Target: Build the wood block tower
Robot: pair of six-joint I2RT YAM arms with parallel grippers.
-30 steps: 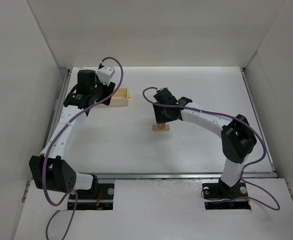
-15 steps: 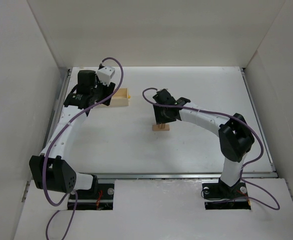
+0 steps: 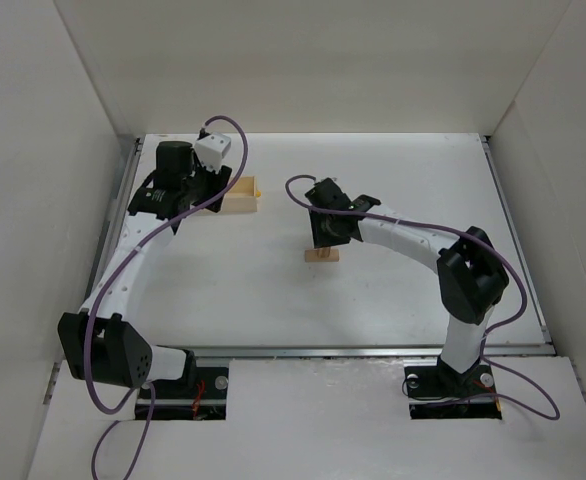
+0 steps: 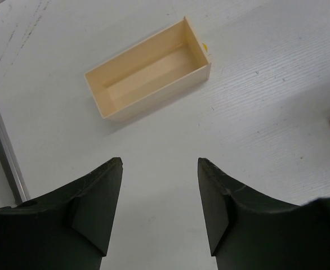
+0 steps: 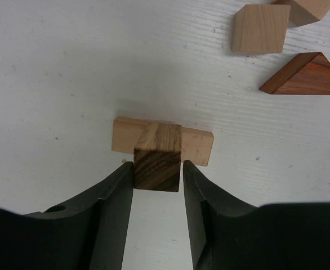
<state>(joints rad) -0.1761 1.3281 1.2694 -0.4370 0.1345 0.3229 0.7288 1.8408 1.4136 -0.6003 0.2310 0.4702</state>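
1. The right fingers (image 5: 117, 202) are closing on both sides of the dark block (image 5: 157, 160), not yet gripping it. The left fingers (image 4: 97, 202) are hanging wide apart, holding nothing.
2. The dark block is sitting crosswise on a pale slab (image 5: 196, 147). Together they are forming the tower (image 3: 322, 254), mid-worktop.
3. I'm judging these pieces light, stiff and smooth-faced. The flat side faces now between the fingers look like the right hold, though a careless release could drag the block off its slab.
4. Loose pieces, a pale square (image 5: 261, 28) and a red-brown wedge (image 5: 306, 81), are lying near the tower but apart from it.
5. The box (image 4: 148, 70) is lying ahead of the left fingers, well apart from the tower. Open worktop (image 3: 273, 300) is surrounding the stack, and the walls (image 3: 43, 200) are standing far off.
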